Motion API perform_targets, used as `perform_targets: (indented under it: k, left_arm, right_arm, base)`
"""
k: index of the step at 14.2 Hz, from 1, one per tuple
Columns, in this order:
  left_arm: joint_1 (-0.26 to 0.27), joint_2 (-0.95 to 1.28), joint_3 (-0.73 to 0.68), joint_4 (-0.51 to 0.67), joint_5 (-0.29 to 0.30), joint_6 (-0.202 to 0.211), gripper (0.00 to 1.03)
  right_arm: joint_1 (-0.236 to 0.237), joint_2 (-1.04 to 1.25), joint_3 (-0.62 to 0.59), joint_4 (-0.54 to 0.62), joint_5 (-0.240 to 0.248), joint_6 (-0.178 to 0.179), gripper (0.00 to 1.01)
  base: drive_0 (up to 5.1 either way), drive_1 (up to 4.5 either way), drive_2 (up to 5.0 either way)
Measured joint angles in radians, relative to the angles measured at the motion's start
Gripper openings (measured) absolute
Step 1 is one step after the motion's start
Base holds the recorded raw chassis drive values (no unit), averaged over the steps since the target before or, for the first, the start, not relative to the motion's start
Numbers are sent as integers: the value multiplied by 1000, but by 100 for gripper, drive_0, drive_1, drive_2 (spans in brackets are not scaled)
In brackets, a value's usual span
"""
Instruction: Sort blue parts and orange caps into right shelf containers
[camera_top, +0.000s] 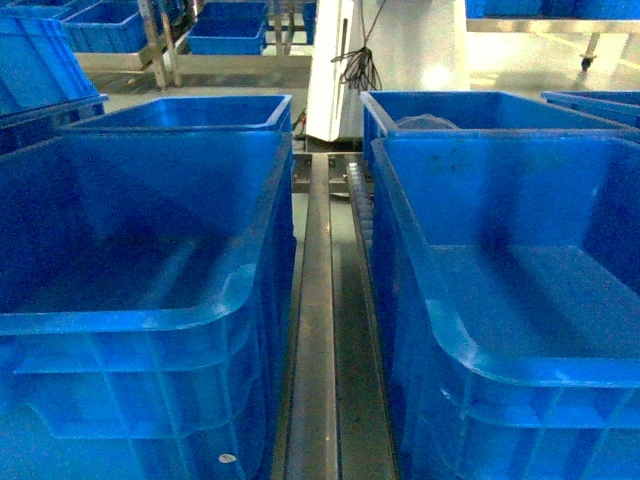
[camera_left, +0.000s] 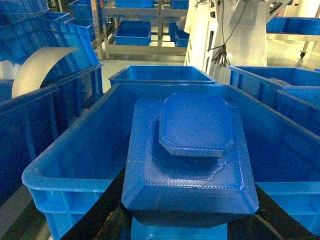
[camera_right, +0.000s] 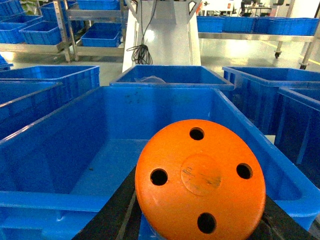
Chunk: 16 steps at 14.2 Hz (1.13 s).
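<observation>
while neither arm shows in the head view, two deep blue bins fill it: the near left bin (camera_top: 150, 310) and the near right bin (camera_top: 520, 350), parted by a grey metal rail (camera_top: 320, 330) running away between them. behind each stands another blue bin, the far left bin (camera_top: 190, 112) and the far right bin (camera_top: 470, 108), the latter with something pale lying in it, too dim to name. a white column (camera_top: 385, 60) with a hanging black cable (camera_top: 360, 65) rises beyond the rail.

from the left wrist camera, a blue part (camera_left: 192, 160), stepped with an eight-sided raised top, sits close under the lens, gripped by the left gripper (camera_left: 185, 220), whose dark fingers (camera_left: 95, 215) flank its lower edge. the part hangs over the near rim of an open blue bin (camera_left: 65, 175). more blue bins stand beyond and to both sides, a curved pale strip (camera_left: 35, 67) rests at a bin on the left, and metal shelving (camera_left: 135, 30) with blue bins stands further back.

from the right wrist camera, a round orange cap (camera_right: 200, 180) with four holes around a centre disc is clamped in the right gripper (camera_right: 200, 227), dark fingers (camera_right: 117, 210) showing at either side below it. the cap hangs over the near rim of a wide blue container (camera_right: 65, 200), whose floor shows bare blue. another bin behind holds a pale item, unclear.
</observation>
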Motion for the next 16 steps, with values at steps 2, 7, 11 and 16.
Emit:
perform_targets:
  k: [2, 7, 11, 16]
  left_arm:
    - [0, 0, 0, 0, 0, 0, 43]
    - [0, 0, 0, 0, 0, 0, 43]
    - [0, 0, 0, 0, 0, 0, 43]
    - [0, 0, 0, 0, 0, 0, 43]
  right_arm:
    - [0, 0, 0, 0, 0, 0, 42]
    - [0, 0, 0, 0, 0, 0, 42]
    - [0, 0, 0, 0, 0, 0, 42]
    - [0, 0, 0, 0, 0, 0, 42]
  base:
    - [0, 0, 0]
    - [0, 0, 0]
    - [0, 0, 0]
    - [0, 0, 0]
